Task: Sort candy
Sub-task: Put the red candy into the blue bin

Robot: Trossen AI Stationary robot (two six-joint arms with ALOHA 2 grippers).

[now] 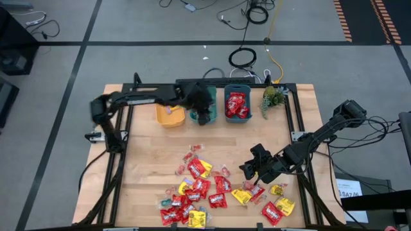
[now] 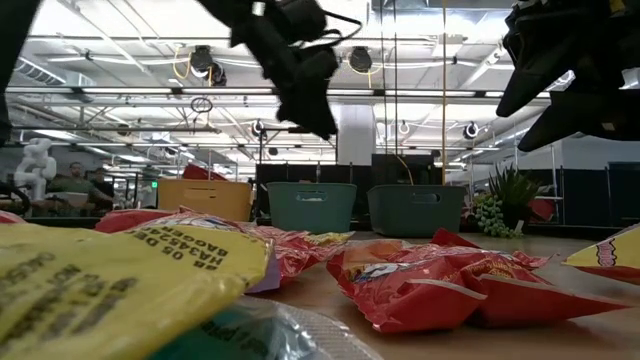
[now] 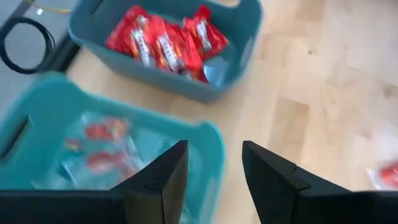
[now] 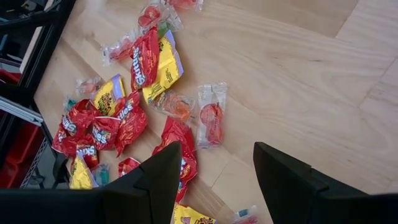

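Both hands gaped empty: left hand over the bins, right hand above the candy. Light, slippery, crinkly packets looked best pinched mid-body.

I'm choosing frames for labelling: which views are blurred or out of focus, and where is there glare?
Low view: the nearest yellow packet fills the foreground out of focus, while the teal bins behind read sharper; bright ceiling lights wash out the top. Left wrist view: motion-smeared, the nearer teal bin soft-edged. Right wrist view: candy crisp, light glare on the wood. High view: evenly lit.
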